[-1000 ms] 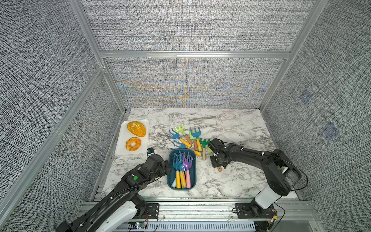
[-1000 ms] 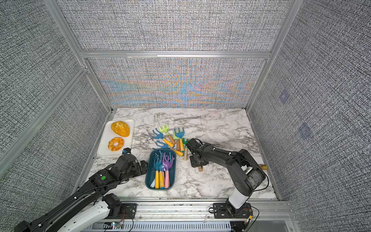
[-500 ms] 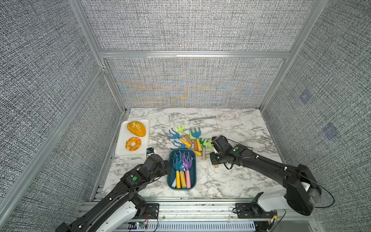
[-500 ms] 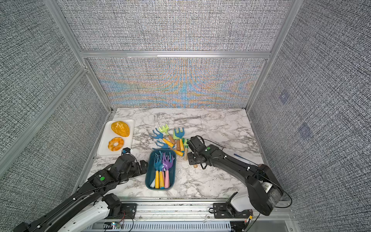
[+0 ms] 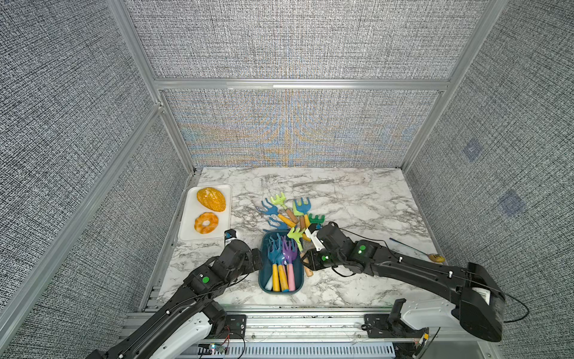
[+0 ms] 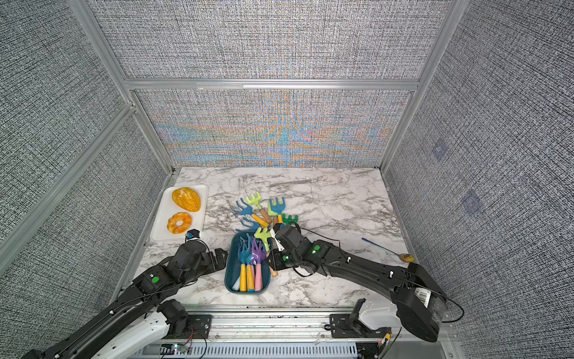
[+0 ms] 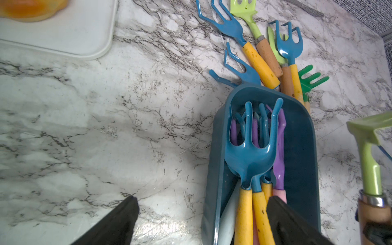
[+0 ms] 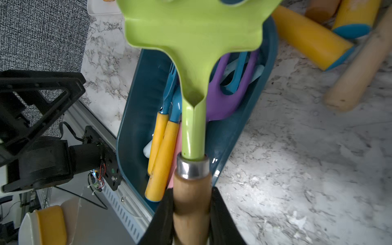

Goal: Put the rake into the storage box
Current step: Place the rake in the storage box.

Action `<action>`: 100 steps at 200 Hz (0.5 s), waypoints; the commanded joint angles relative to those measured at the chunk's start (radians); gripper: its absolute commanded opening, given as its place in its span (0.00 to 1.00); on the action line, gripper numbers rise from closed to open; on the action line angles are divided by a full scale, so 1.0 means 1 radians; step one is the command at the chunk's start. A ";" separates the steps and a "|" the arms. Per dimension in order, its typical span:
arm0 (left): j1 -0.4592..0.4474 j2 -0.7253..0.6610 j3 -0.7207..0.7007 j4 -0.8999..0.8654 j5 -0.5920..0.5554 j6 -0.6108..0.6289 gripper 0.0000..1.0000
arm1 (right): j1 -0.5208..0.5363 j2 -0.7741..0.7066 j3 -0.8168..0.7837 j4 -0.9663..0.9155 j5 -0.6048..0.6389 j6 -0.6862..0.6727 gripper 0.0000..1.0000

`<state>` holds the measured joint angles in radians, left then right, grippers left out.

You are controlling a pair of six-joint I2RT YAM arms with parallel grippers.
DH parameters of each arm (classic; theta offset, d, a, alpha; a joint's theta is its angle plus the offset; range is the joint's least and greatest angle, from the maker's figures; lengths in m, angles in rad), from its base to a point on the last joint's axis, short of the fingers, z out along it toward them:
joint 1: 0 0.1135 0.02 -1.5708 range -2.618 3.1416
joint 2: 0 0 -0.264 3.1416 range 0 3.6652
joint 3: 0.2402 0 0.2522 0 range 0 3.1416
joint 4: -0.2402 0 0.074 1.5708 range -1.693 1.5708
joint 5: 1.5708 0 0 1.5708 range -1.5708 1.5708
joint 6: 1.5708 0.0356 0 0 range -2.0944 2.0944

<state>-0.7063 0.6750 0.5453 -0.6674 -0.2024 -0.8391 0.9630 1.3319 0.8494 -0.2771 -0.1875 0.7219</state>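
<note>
Right wrist: right tool grips lime rake.

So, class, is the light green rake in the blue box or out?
Out. The right gripper holds the light green rake by its wooden handle, raised over the box's edge, not resting inside.

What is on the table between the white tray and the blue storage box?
Nothing: the left wrist view shows only bare marble table between the tray and the storage box. The open left gripper hovers beside the box's wall on that side.
</note>
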 commanded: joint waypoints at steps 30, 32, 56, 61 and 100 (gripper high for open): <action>0.000 -0.023 -0.015 0.009 -0.009 0.000 0.99 | 0.061 0.078 0.002 0.133 0.005 0.131 0.01; 0.000 -0.023 -0.015 0.008 -0.009 0.000 0.99 | 0.061 0.081 0.002 0.133 0.007 0.133 0.01; 0.001 -0.028 -0.022 0.011 -0.005 -0.001 0.99 | 0.075 0.119 -0.006 0.141 0.032 0.164 0.04; 0.001 -0.026 -0.022 0.013 -0.004 -0.001 0.99 | 0.078 0.126 -0.007 0.141 0.034 0.168 0.06; 0.001 0.000 -0.018 0.020 0.013 0.002 0.99 | 0.085 0.156 0.022 0.124 0.060 0.160 0.48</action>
<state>-0.7063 0.6605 0.5232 -0.6662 -0.2008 -0.8391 1.0435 1.4845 0.8478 -0.1688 -0.1616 0.8810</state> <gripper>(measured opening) 0.991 0.398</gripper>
